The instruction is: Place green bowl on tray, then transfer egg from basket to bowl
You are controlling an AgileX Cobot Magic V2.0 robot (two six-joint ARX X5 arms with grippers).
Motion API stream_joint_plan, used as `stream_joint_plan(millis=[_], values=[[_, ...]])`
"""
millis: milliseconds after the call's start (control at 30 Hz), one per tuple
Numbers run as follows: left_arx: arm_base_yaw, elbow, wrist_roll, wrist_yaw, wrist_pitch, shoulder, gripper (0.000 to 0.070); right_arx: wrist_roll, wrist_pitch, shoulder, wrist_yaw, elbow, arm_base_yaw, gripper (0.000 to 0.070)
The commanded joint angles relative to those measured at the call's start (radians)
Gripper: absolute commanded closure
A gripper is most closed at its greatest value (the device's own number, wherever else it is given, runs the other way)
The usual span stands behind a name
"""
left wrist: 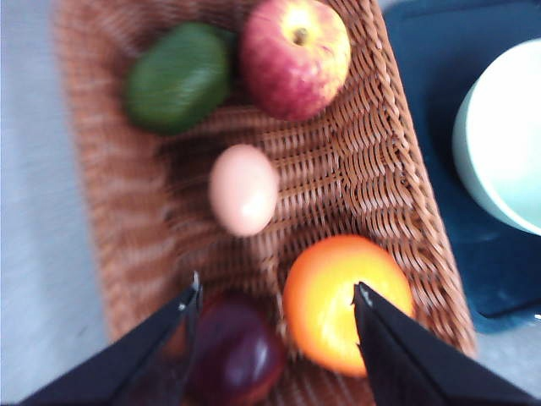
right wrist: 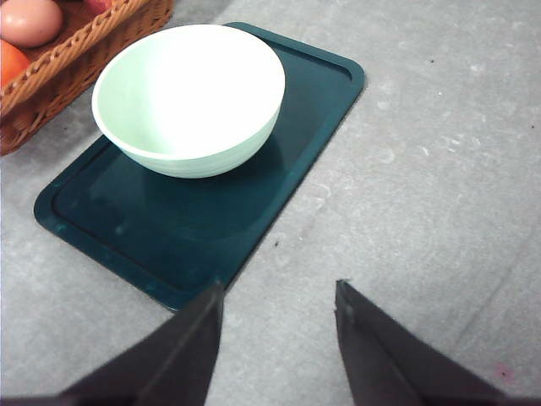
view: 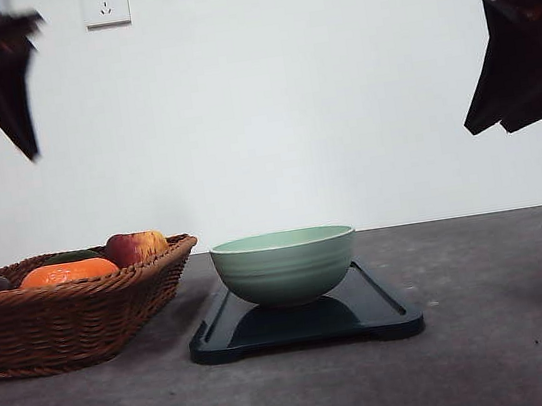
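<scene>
- Plain white wall with a socket [view: 105, 3] behind; grey bench [view: 511, 331] carries everything
- Green bowl [view: 285, 266] sits upright on the dark tray [view: 388, 318], toward the tray's basket end; it looks empty, so the first step reads as done
- Basket [view: 76, 321] stands just beside the tray, on the left arm's side; it holds an apple [left wrist: 294, 56], an orange [left wrist: 342, 303], a green fruit [left wrist: 179, 76] and a dark purple fruit [left wrist: 238, 357]
- Egg [left wrist: 243, 189] lies on the basket floor among them, touching none of them, its long axis pointing roughly along the tool's line of reach
- Left tool [left wrist: 275, 296] hangs above the basket, jaws wide, empty; the egg lies just ahead of the tips, slightly off the midline toward one jaw
- Right tool [right wrist: 279, 292] hovers high over bare bench past the tray, jaws apart, empty
- Judgement: left arm is the nearer; it needs a short reach forward and down, keeping clear of the orange and purple fruit beside its tips
</scene>
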Motion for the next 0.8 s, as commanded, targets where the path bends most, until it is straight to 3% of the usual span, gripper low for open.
stream_joint_plan(millis=[0,400,767], values=[[-0.013,0.021,0.014,-0.023,0.026,0.049,0.035,-0.008,0.011,0.008,-0.001,0.005,0.005,0.044],[-0.073,0.021,0.017,-0.156,0.219,0.253,0.0349,-0.008,0.013,0.008,0.0,0.005,0.005,0.044],[-0.077,0.021,0.026,-0.203,0.285,0.357,0.0349,-0.008,0.013,0.008,-0.001,0.005,0.005,0.044]])
